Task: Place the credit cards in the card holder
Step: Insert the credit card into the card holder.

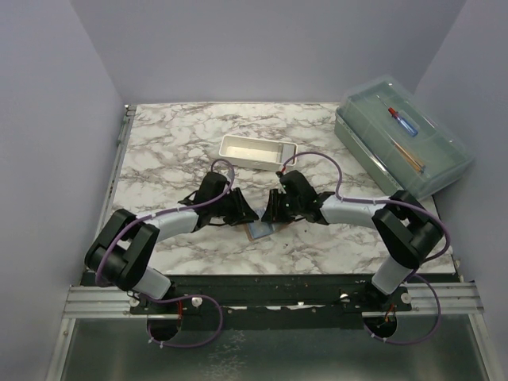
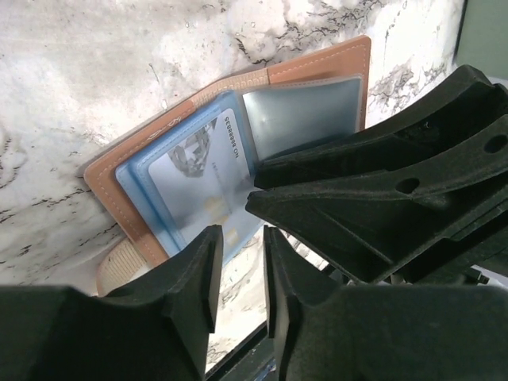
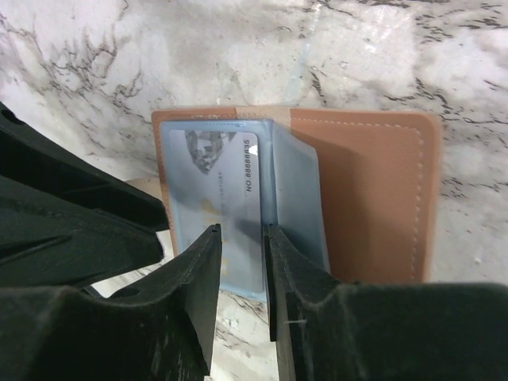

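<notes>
Top external view: the left pincer [image 1: 242,214] and the right pincer [image 1: 274,210] met tip to tip, low over the desk [image 1: 175,143]. The card holder [image 1: 260,231] lay open just beneath and between them. Beyond both tips stood a white tray [image 1: 256,151], and a clear lidded box [image 1: 401,135] sat well off past the right pincer. The desk was glossy marble pattern, and plain lavender walls [image 1: 48,119] closed it in.

Left wrist view: the fingers stood a narrow slit apart. A credit card [image 2: 194,186] appeared fully inside a clear sleeve [image 2: 302,111], its near end reaching the slit. Whether it was gripped, I could not tell.

Right wrist view: the same narrow slit showed, with the card's near edge just ahead of it and the holder's tan panel [image 3: 373,182] to the right. Again the grip could not be told.

The step looked like turning the holder's clear sleeves, with the card already seated. The sleeves would be best turned gently, with one pincer pinning the holder, since the slick desk would probably let it skate.
</notes>
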### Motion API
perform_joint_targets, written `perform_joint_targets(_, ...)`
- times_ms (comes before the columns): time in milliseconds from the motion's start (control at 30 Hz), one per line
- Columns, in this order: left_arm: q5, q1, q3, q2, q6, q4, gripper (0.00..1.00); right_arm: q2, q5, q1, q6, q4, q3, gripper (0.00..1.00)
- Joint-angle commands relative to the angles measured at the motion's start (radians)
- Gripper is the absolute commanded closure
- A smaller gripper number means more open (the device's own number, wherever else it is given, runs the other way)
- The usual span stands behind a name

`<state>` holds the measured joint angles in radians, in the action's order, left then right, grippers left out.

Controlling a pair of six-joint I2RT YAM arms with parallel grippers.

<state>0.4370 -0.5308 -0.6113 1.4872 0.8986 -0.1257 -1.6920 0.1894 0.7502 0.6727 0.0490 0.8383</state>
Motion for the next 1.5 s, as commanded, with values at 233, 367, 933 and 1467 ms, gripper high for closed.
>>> perform_joint_targets(233,-0.029,0.002,0.043,-0.046,-0.004,0.041,0.59,0.011,-0.042,0.02,-0.1,-0.065,-0.016,0.75)
perform_joint_targets(367,-0.041,0.004,0.042,-0.035,-0.009,0.05,0.63,-0.011,-0.076,0.024,-0.086,-0.081,-0.011,0.85)
perform_joint_targets(933,-0.06,0.007,0.028,-0.022,-0.026,0.055,0.48,-0.035,-0.177,0.024,0.019,-0.119,-0.059,1.0)
perform_joint_targets(1467,-0.066,-0.004,0.038,-0.099,0.021,0.041,0.52,-0.046,-0.156,0.024,0.019,-0.098,-0.063,1.0)
